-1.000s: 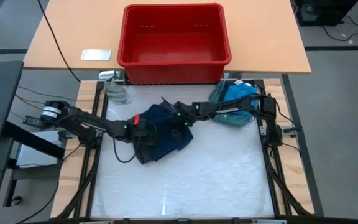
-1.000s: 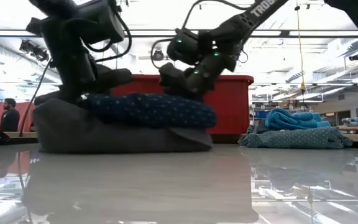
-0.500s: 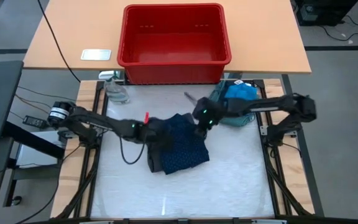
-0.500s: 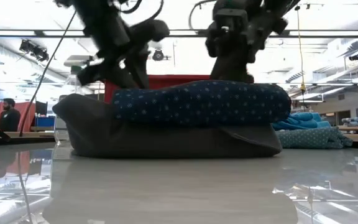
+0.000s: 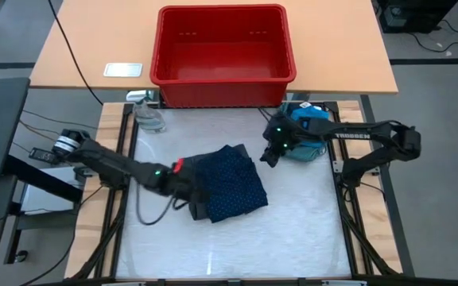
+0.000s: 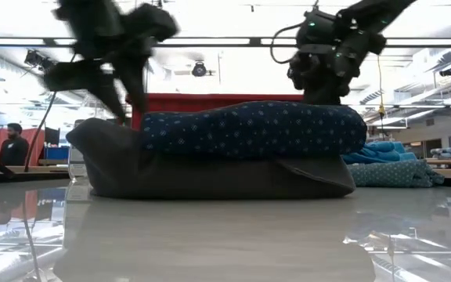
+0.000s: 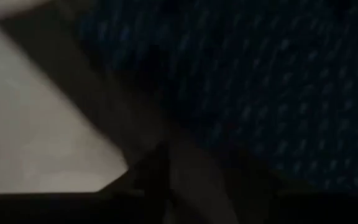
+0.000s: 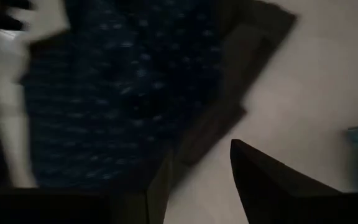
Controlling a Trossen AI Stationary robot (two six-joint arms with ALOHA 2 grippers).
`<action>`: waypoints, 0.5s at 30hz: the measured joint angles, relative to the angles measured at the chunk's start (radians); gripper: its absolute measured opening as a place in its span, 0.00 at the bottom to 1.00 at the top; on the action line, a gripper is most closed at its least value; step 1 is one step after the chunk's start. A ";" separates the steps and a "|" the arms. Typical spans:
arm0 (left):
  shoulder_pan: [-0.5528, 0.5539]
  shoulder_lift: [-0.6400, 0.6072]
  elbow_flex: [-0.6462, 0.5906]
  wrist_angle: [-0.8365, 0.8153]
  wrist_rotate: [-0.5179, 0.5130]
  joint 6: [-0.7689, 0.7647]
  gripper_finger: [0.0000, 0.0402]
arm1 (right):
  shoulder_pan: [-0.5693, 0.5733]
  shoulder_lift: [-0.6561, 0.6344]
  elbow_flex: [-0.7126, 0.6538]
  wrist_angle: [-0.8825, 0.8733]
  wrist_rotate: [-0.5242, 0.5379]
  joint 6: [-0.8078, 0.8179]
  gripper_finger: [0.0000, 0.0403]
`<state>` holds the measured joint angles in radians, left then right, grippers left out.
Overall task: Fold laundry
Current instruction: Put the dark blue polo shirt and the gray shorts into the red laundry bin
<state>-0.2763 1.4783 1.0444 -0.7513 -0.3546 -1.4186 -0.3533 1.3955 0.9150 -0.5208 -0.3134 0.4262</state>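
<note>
folded stack set down, both arms beside it

a navy dotted cloth piece (image 5: pixel 233 181) lies folded on top of a larger charcoal-grey garment (image 5: pixel 197 208), the pair resting as one low stack near the middle of the white desk (image 5: pixel 293 230). the level view shows the dotted layer (image 6: pixel 253 129) sitting squarely on the grey one (image 6: pixel 210 174), its edges rounded rather than creased. the left gripper (image 5: pixel 188 184) hovers at the stack's left edge, close over the grey cloth; its jaws are partly open. the right gripper (image 5: pixel 270 152) is off the cloth, just beside the stack's far right corner, and its wrist view shows the jaws parted with nothing between them. a bright blue garment (image 5: pixel 307 119) lies bunched on a grey-green shirt (image 5: pixel 304 151) at the desk's far right corner, in front of the empty red plastic bin (image 5: pixel 223 56).

judging by the lie of things, this fold looks finished. to close it well, the arms should lift straight up and clear so no finger drags a layer askew, then press the top flat only if an edge springs back. the heap at the right probably comes next.
</note>
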 joint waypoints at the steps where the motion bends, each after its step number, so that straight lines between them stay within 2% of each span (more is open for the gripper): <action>1: -0.027 -0.023 -0.030 0.005 0.001 -0.048 0.39 | -0.003 -0.019 -0.031 0.042 -0.028 0.024 0.42; 5: -0.101 -0.129 -0.154 0.014 -0.007 -0.223 0.59 | -0.017 -0.089 -0.141 0.222 -0.135 0.141 0.50; 8: -0.116 -0.191 -0.243 0.030 -0.005 -0.313 0.76 | -0.017 -0.119 -0.189 0.318 -0.172 0.233 0.59; 12: -0.073 -0.220 -0.374 0.257 0.005 -0.307 0.95 | 0.015 -0.118 -0.194 0.333 -0.137 0.311 0.74; 15: -0.028 -0.215 -0.468 0.491 0.031 -0.248 0.98 | 0.048 -0.104 -0.194 0.344 -0.109 0.408 0.83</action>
<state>-0.3038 1.2635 0.5768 -0.2605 -0.3237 -1.6669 -0.3050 1.2915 0.7212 -0.1765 -0.4221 0.8342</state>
